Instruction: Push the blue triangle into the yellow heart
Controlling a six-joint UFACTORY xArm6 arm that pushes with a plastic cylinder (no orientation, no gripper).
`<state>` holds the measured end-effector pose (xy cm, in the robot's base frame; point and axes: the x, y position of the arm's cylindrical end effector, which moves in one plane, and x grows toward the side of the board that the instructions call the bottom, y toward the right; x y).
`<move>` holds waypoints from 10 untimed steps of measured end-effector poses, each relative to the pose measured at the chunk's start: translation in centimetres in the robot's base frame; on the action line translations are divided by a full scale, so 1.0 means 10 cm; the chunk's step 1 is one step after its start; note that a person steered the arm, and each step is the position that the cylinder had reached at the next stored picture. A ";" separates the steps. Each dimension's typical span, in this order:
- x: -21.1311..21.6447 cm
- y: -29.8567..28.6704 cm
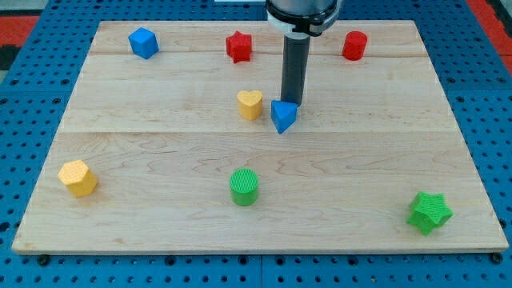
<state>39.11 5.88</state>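
The blue triangle (283, 115) lies near the middle of the wooden board, a little to the right of the yellow heart (250, 104), with a small gap between them. My tip (290, 102) stands just above and slightly right of the blue triangle, at its upper edge, seemingly touching it. The dark rod rises from there to the view's top.
A blue cube (143, 42) is at the top left, a red star (238, 46) at the top middle, a red cylinder (354, 46) at the top right. A yellow hexagon (78, 178) is at the bottom left, a green cylinder (244, 186) at the bottom middle, a green star (430, 212) at the bottom right.
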 end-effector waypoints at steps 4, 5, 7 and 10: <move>0.35 -0.04; 0.35 -0.21; 0.27 -0.38; 0.09 -0.35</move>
